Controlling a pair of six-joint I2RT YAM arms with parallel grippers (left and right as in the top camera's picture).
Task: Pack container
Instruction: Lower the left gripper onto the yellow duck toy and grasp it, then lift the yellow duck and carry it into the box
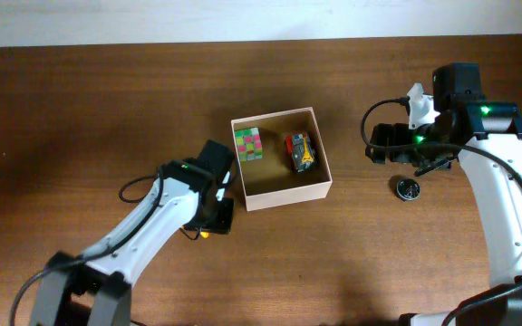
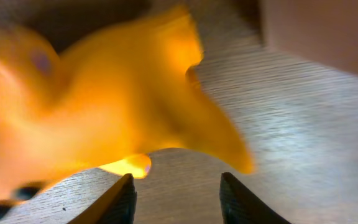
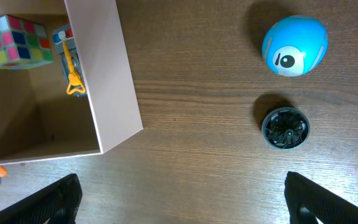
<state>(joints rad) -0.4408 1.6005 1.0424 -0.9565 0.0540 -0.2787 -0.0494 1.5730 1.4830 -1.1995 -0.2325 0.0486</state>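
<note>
The left arm (image 1: pixel 143 226) comes in from the lower left corner of the overhead view and runs toward the centre. Its wrist is bent so the left gripper (image 1: pixel 214 220) points down at the table (image 1: pixel 80 109). A bit of an orange toy (image 1: pixel 205 233) shows at the gripper's lower edge. The container (image 1: pixel 284 194) sits mid-frame, near the gripper on its upper right. It holds a multicoloured cube (image 1: pixel 248 143) in its upper left corner and a toy car (image 1: pixel 301 151) by its right wall. The right arm (image 1: pixel 506 208) rises along the right edge and folds left at the top. The right gripper (image 1: pixel 386 145) is to the right of the container, with bare wood between them. A black disc (image 1: pixel 408 189) lies on the table just below it. From above I cannot tell how either pair of jaws stands.

In the left wrist view the blurred orange toy fills the upper left. The two dark fingertips (image 2: pixel 122 202) at the bottom edge stand apart with wood grain between them and grip nothing. A pale surface (image 2: pixel 322 31) in the upper right corner is too blurred to name.

In the right wrist view the fingers (image 3: pixel 55 199) sit in the two lower corners, spread wide and empty. The container fills the upper left, up and left of the gap between the fingers and clear of them. A blue ball (image 3: pixel 294 45) lies at upper right, with the disc below it.
</note>
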